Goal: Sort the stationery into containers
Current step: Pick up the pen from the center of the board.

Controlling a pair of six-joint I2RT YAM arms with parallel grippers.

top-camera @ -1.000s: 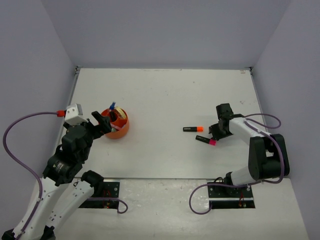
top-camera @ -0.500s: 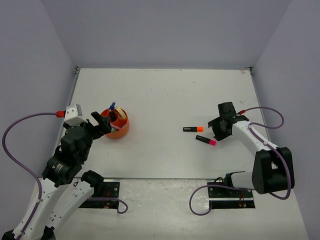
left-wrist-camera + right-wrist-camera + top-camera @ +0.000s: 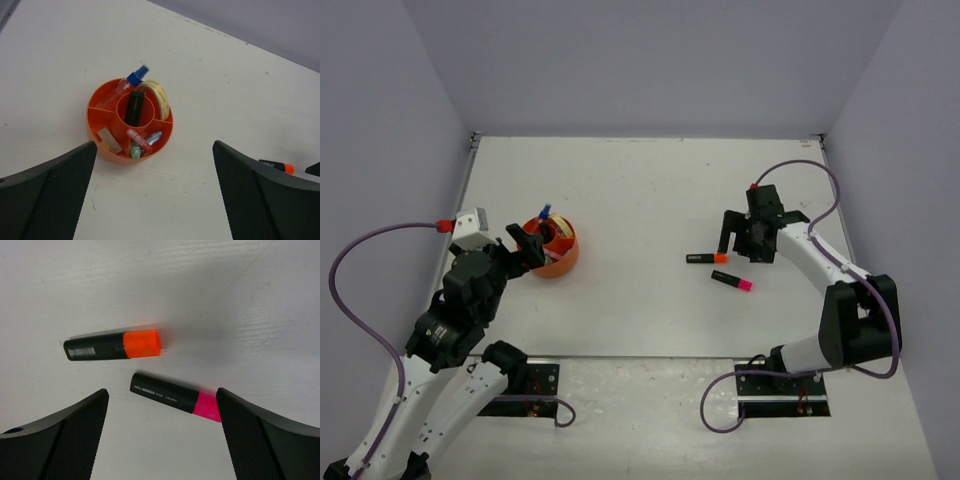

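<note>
Right gripper (image 3: 742, 243) has its jaws spread wide with nothing in them, over the orange-ended highlighter (image 3: 115, 345) and pink-ended highlighter (image 3: 175, 399), which lie close together but apart on the white table (image 3: 250, 300). Left gripper (image 3: 525, 243) is fully spread and empty, hovering above the orange divided tub (image 3: 112, 156). The tub has a black highlighter (image 3: 134, 107) in its centre well.

Brightly and evenly lit from overhead, softly diffused. Only faint grey shadows: broad and blurred-edged across the table (image 3: 240, 300) on the far side of the orange highlighter (image 3: 114, 345), thin along the near left foot of the tub (image 3: 100, 150). Slightly smeared at that highlighter's orange end. Crisp in the top view, dimmer toward the side walls.
</note>
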